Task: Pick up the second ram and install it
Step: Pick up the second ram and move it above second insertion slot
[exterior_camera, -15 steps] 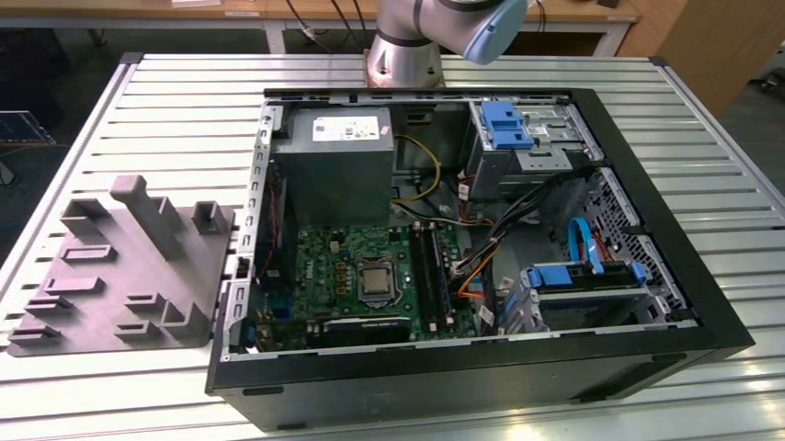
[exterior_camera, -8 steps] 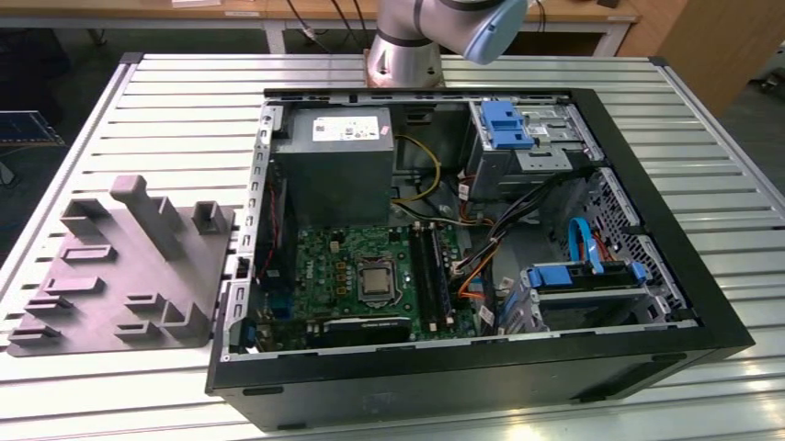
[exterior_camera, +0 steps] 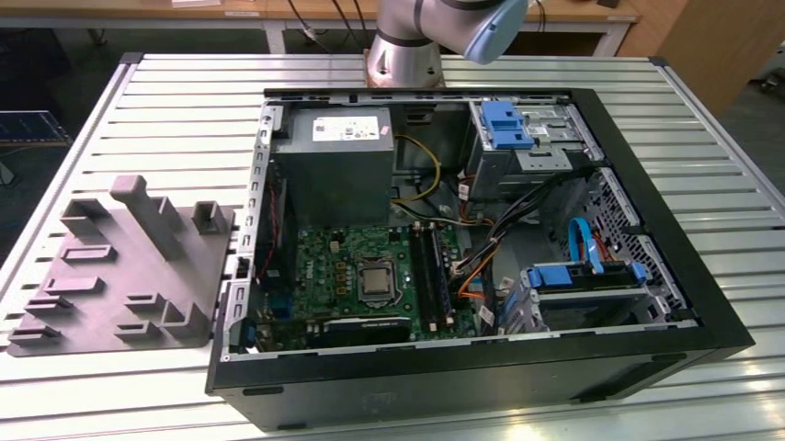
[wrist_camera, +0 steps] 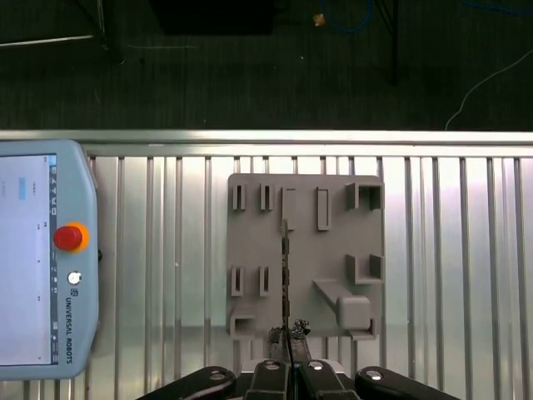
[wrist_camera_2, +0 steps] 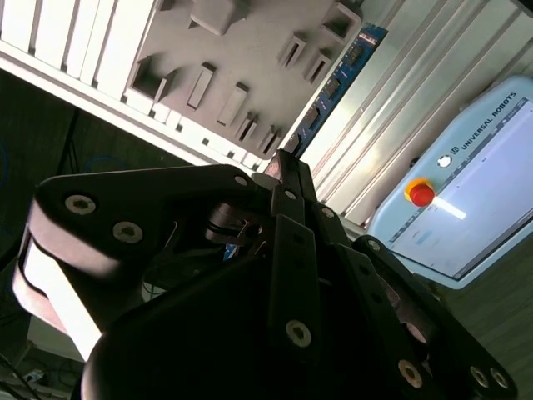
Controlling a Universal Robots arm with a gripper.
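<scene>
hand: clenched on second ram, first wrist view | second ram: held edge-on, high over grey tray on slatted worktop | blue side with chips seen in second wrist view | control tablet laid near tray

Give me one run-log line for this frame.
gripper: shut on second ram | position: above grey holder tray | install: not yet done
</scene>
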